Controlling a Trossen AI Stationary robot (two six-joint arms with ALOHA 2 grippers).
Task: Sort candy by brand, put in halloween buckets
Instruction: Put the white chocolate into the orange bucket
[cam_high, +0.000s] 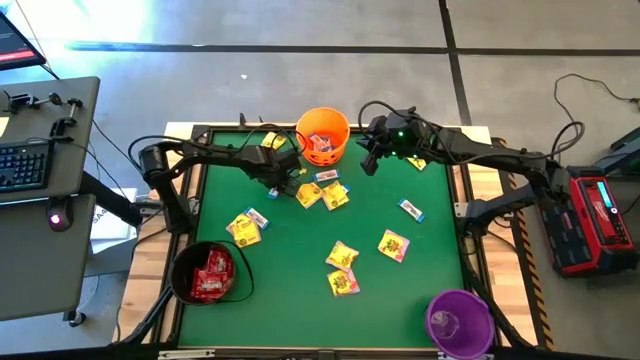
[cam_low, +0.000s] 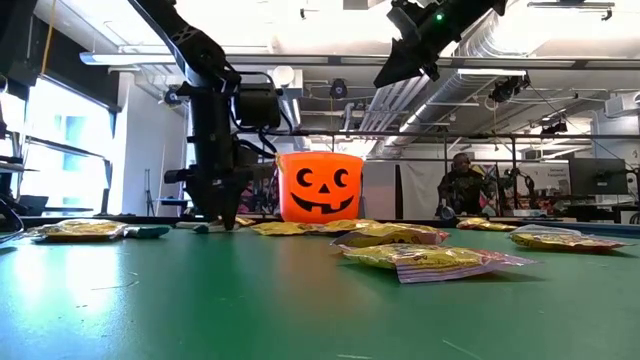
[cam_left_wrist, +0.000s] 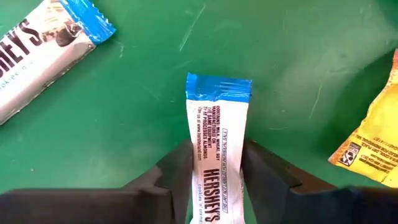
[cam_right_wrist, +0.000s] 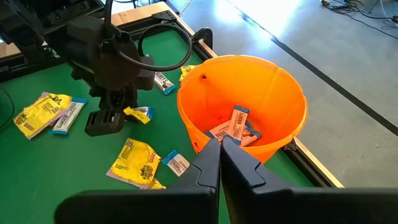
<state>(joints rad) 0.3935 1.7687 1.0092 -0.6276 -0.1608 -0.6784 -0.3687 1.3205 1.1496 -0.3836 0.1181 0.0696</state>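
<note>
1. Orange bucket (cam_high: 323, 135) holds white bars; black bucket (cam_high: 207, 272) holds red packets; purple bucket (cam_high: 459, 320) looks empty.
2. Left gripper (cam_left_wrist: 214, 183), beside the orange bucket, has its fingers around a white bar (cam_left_wrist: 217, 152) on the tabletop (cam_high: 300, 260).
3. Right gripper (cam_right_wrist: 221, 155), fingers closed and empty, hovers to the right of the orange bucket.
4. Yellow packets (cam_high: 342, 256) remain unsorted.

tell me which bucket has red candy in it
The black bucket at the table's near-left corner: it is filled with red packets. The orange bucket holds blue-and-white wrappers, and the purple bucket shows no red.

You are looking at a green table (cam_high: 300, 270) with a wooden rim; a keyboard (cam_high: 22, 165) is sitting on a grey desk (cam_high: 60, 120) to its left, and a red case (cam_high: 590, 220) is lying on the floor at right.
</note>
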